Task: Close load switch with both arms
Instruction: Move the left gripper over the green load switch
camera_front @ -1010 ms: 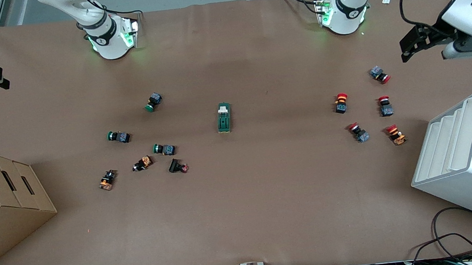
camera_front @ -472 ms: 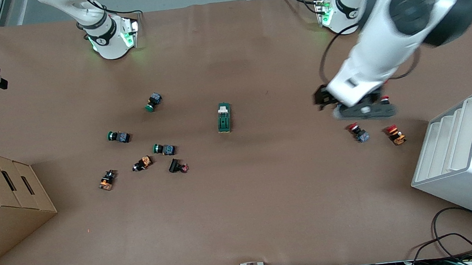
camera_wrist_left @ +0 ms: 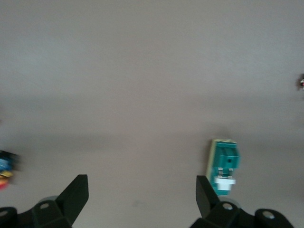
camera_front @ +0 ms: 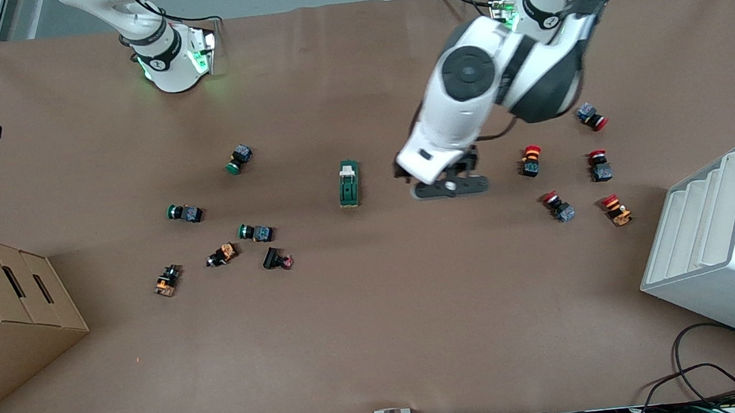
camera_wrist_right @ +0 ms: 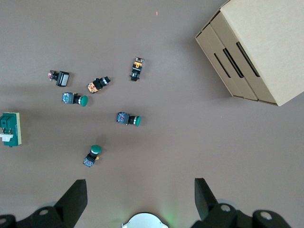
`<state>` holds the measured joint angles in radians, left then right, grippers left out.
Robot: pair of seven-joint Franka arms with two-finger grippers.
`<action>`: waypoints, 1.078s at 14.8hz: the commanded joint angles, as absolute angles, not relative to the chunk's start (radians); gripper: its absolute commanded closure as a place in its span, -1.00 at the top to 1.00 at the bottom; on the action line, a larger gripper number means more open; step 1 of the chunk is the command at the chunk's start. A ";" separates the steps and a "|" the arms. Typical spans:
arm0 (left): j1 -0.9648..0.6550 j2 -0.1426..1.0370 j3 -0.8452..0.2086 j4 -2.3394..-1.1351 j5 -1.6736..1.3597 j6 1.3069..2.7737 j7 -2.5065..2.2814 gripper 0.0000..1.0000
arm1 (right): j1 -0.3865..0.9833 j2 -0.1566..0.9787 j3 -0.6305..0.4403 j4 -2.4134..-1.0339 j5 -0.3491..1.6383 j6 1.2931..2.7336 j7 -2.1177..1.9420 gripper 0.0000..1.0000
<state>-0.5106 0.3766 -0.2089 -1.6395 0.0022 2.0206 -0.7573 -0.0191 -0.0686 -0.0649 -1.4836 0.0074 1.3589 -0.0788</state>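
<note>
The dark-green rectangular load switch [camera_front: 349, 184] was left untouched just outside the left gripper [camera_wrist_left: 142, 199] jaws, spread apart; the right gripper [camera_wrist_right: 140, 202], jaws apart, waited.

light: even, overhead | shadows: soft | left wrist view: motion-blurred | glare: none

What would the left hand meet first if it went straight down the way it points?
Probably bare table: the left hand, fingers spread wide, hangs over brown paper, with the load switch just off to one side. Depth is unclear.
</note>
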 commanded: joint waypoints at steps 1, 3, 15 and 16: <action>-0.607 0.409 -0.203 -1.670 0.012 2.107 -0.949 1.00 | -0.040 -0.032 -0.055 -1.479 -0.003 1.356 -0.074 1.00; -0.679 0.449 -0.204 -1.687 0.114 2.166 -1.047 1.00 | -0.040 0.021 -0.055 -1.479 -0.008 1.365 -0.078 1.00; -0.969 0.652 -0.204 -1.746 0.880 2.273 -1.750 0.97 | 0.072 0.184 -0.046 -1.506 0.066 1.439 0.416 1.00; -0.974 0.666 -0.204 -1.764 0.958 2.273 -1.803 0.97 | 0.104 0.186 -0.046 -1.512 0.090 1.450 0.536 1.00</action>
